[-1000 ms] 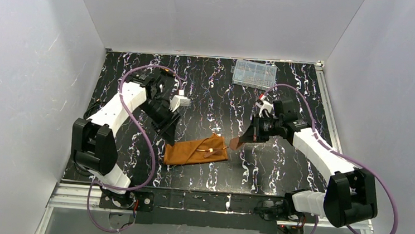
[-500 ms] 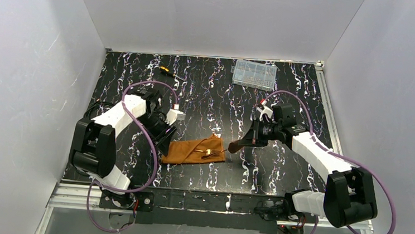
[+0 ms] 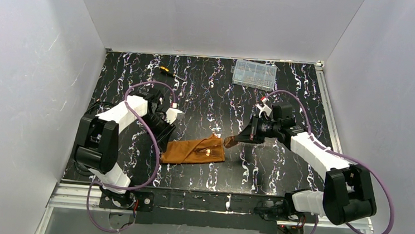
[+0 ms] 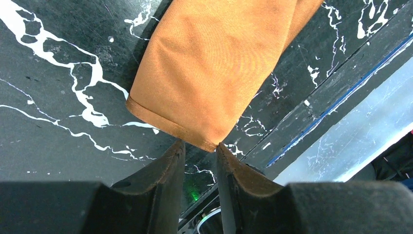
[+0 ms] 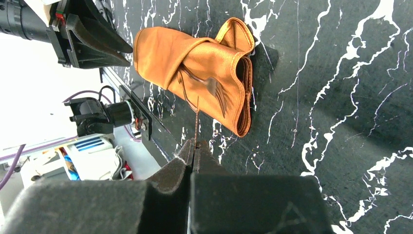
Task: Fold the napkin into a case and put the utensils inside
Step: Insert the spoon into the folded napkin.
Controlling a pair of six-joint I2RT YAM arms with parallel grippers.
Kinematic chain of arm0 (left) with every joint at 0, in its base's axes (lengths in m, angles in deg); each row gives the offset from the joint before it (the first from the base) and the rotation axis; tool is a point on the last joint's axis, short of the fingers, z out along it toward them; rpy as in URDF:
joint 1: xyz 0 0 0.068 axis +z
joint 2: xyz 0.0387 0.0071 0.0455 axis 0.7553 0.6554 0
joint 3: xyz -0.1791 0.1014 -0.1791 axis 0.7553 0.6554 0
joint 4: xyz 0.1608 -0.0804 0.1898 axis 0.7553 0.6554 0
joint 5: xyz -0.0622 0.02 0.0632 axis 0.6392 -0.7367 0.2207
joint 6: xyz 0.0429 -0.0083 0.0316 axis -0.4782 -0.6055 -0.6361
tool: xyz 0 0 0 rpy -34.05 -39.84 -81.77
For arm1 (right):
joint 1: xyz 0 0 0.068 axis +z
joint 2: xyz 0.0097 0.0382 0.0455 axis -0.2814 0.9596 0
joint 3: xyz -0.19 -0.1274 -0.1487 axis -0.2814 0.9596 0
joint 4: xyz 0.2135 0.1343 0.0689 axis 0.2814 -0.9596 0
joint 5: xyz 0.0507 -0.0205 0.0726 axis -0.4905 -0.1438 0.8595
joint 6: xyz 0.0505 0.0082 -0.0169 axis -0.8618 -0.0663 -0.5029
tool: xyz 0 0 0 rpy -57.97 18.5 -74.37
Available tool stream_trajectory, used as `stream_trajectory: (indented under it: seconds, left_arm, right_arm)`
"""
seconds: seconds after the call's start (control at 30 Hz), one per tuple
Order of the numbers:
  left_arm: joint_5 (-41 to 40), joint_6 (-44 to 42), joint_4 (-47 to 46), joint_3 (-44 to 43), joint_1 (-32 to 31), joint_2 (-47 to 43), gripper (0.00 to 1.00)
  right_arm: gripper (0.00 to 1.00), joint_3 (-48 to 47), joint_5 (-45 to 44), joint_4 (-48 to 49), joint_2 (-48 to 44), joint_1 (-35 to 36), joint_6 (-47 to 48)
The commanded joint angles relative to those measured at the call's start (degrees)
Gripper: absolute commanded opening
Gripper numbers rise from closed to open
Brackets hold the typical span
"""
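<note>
Case [image 3: 191, 152] lies flat on counter [image 3: 212, 95], between the two hands. Utensils [image 5: 214, 90] are mostly hidden in its folds; only tines and bits of stem show at the open end facing the right hand [image 5: 195, 145]. That hand is pinched fully closed just short of that end. A thin dark sliver runs from its fingertips [image 5: 184, 152] toward the tines, too thin to identify. Left hand [image 4: 199, 144] is narrowly parted, with the cloth's closed-end corner right at the gap between its fingertips [image 4: 174, 152]; nothing visibly clamped, contact unclear. Clear compartment box [image 3: 254, 74] is well beyond the right hand, contents too small to make out. Screwdriver [image 3: 167, 70] is well beyond the left hand, tiny and blurred.
</note>
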Motion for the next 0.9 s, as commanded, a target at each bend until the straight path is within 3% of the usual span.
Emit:
stream_trajectory:
  seconds: [0.0, 0.6, 0.87]
  left_arm:
    - [0.41, 0.24, 0.06, -1.13, 0.22, 2.61, 0.28]
    - [1.14, -3.85, -0.50, 0.80, 0.28, 5.01, 0.21]
    - [1.82, -6.00, -0.20, 0.94, 0.61, 5.88, 0.17]
  right_arm:
    - [0.01, 1.13, 1.20, 4.04, 0.88, -0.01, -2.78]
    - [0.01, 1.37, -5.84, 9.61, 4.27, 5.55, -8.94]
    - [0.01, 4.51, -7.41, 18.02, 5.93, 9.08, -14.26]
